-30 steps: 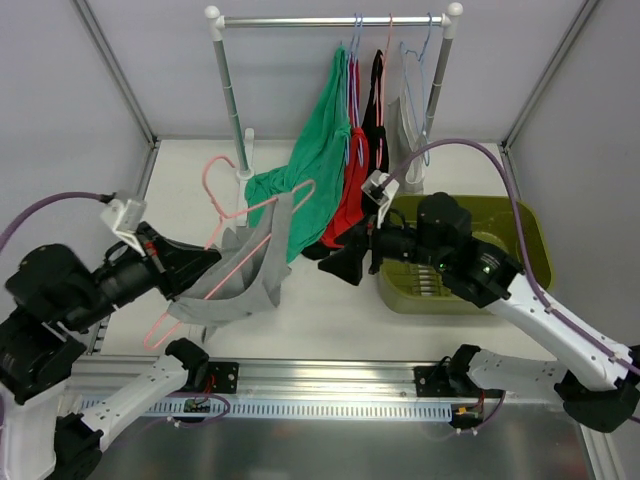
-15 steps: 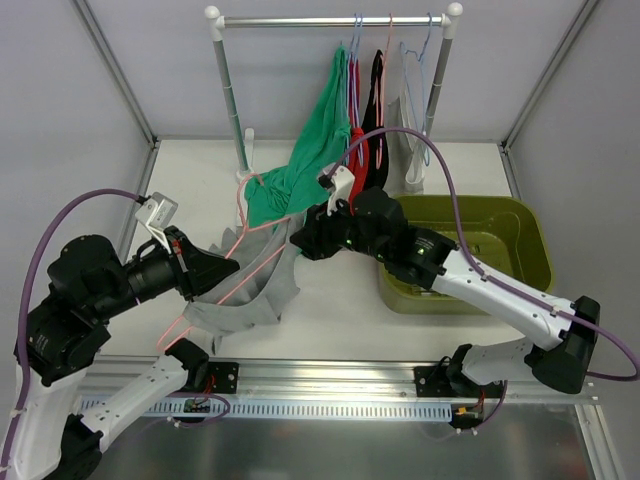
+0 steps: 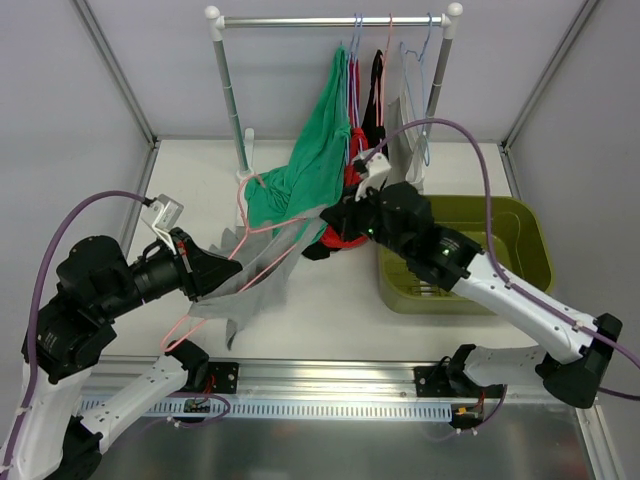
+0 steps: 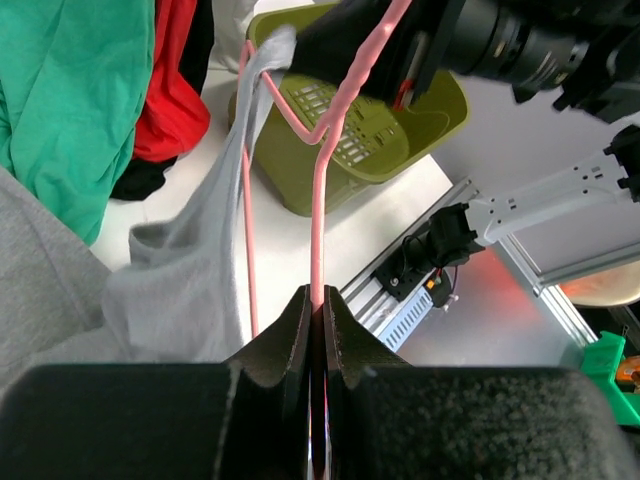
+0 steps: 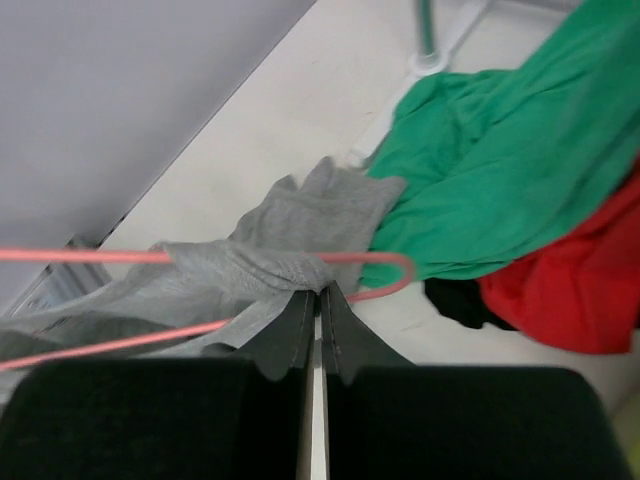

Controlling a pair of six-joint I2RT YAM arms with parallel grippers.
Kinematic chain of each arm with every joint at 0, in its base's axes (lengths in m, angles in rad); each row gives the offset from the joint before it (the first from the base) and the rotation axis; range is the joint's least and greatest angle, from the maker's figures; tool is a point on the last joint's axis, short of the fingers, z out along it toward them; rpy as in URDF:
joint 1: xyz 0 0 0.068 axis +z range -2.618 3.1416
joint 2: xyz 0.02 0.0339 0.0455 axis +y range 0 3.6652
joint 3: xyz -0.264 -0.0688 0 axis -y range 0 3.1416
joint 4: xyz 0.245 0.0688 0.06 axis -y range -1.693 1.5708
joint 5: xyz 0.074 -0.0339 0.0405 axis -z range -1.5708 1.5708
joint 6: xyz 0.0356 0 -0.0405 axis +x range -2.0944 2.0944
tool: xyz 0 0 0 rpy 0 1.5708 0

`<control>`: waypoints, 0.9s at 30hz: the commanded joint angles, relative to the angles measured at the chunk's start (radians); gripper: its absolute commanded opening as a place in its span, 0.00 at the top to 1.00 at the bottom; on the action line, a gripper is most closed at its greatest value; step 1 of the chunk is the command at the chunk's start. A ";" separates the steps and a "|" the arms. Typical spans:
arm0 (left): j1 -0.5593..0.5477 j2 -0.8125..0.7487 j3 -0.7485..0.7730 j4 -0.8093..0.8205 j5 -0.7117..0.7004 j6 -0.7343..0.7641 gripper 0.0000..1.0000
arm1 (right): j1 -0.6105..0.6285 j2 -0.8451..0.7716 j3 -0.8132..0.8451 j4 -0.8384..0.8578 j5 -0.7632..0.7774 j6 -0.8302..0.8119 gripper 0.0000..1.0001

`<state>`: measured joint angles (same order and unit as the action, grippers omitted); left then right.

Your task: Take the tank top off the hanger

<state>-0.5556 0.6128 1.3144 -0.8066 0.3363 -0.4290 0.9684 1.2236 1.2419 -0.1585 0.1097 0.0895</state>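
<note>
**Left gripper (image 4: 318,302) clamped on pink wire hanger (image 4: 316,230); right gripper (image 5: 318,292) pinching grey fabric tank top (image 5: 290,225)**

Tank top: partly on the hanger, held up between the two grippers, left of centre in the overhead view. One strap is wrapped over the hanger's rounded shoulder end. The body of the garment sags below the wire toward the lower left.

Right gripper: jaws closed on the strap fabric right at that shoulder end. Whether the wire is caught along with the cloth cannot be determined.

Left gripper: jaws closed tight on a straight run of the wire, with grey cloth bunched just beside the fingers at the lower left of the wrist view.

Hanger: runs diagonally from lower left toward centre in the overhead view.

Surroundings: a large green fabric garment (image 3: 310,165) droops just above the tank top. A red fabric garment (image 3: 348,218) and a black fabric garment (image 3: 377,80) hang beside it. All three hang from a white-posted clothes rail with a metal bar (image 3: 300,20) at upper centre. An olive-green plastic bin (image 3: 505,215) sits right of centre, partly under the right arm. Everything stands on a white table (image 3: 200,180).
</note>
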 commanded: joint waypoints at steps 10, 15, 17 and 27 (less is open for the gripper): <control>0.002 0.007 0.063 0.044 0.139 0.039 1.00 | -0.212 0.011 0.001 -0.059 0.016 -0.014 1.00; 0.002 0.056 0.164 0.055 0.165 0.049 1.00 | -0.211 -0.016 -0.032 -0.056 -0.099 -0.025 1.00; 0.000 0.088 0.187 0.073 0.187 0.050 1.00 | -0.212 -0.062 -0.045 -0.046 -0.154 -0.023 1.00; 0.002 0.093 -0.009 0.688 0.175 0.033 1.00 | -0.211 -0.306 -0.218 0.078 -0.459 0.097 1.00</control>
<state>-0.5556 0.7227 1.4059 -0.4751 0.5179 -0.4007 0.7605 1.0138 1.0908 -0.1913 -0.1913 0.1181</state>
